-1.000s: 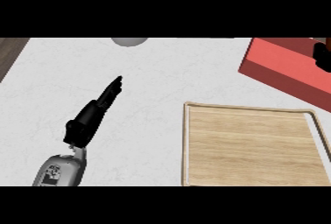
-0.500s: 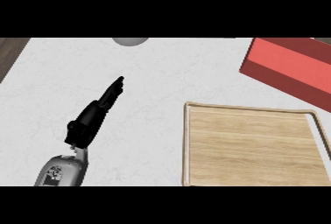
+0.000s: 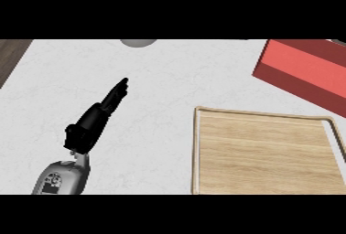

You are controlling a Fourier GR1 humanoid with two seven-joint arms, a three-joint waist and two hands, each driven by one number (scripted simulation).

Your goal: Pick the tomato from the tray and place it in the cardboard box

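One hand only shows, and no tomato is in view, so where it lies relative to that hand cannot be told. The desk (image 3: 169, 77) is the largest thing: a white, faintly marbled top that fills most of the head view, with a strip of dark wood at its upper left corner. Next in size, the tray (image 3: 194, 151) of light wood with a raised rim lies at the lower right, its bare board showing nothing on it, and its right end runs to the view's edge. The box (image 3: 304, 68) is red, set at an angle in the upper right corner, well apart from the hand and just beyond the tray's far rim. The left hand (image 3: 101, 116) comes in from the lower left on its grey forearm, fingers straight and together, pointing up and to the right, holding nothing and well clear of the tray. A small grey round thing (image 3: 138, 42) sits at the top edge, cut off by it; what it is cannot be told.
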